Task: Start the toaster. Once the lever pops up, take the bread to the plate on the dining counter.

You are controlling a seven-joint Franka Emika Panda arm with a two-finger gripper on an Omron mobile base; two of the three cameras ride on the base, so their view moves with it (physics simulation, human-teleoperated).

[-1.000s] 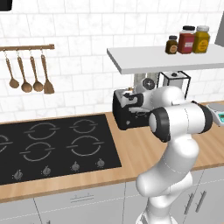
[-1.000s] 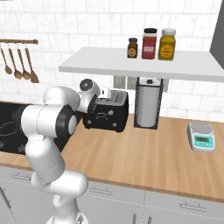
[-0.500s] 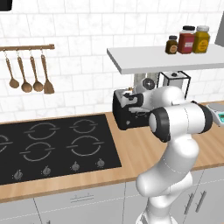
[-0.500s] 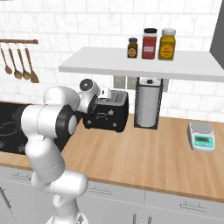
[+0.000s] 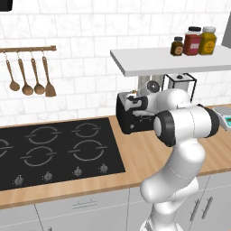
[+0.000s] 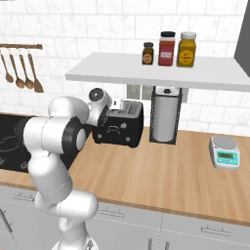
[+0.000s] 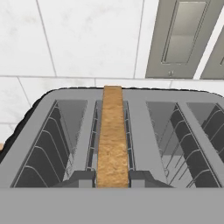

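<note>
I have the gripper (image 7: 112, 178) clenched on the bread (image 7: 112, 135) at bottom centre, over the toaster (image 7: 131, 144); a skewed lift could jam it against the slot wires.

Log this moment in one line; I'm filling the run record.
stage: lifting bread | gripper: shut on bread | bread: upright in toaster slot | plate: unseen
</note>
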